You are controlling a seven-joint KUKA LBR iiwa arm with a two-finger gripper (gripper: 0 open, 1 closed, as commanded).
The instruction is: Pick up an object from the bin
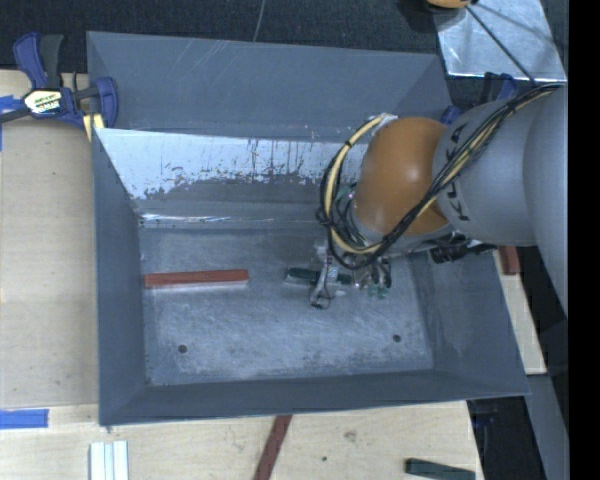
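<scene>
Item: grey metal bin (120,268), floor nearly bare
Contents: red-brown flat stick (196,280), lying level on the floor left of centre, and a small dark green piece (300,275) right of centre, just beside the gripper (324,290)
Gripper: low at the floor beneath the orange wrist cover (400,178); wide or narrow, cannot tell
Step, as judged: grasp of the dark green piece
Handling note: centre over the piece, settle to the floor before closing, lift straight up, keep off the stick
</scene>
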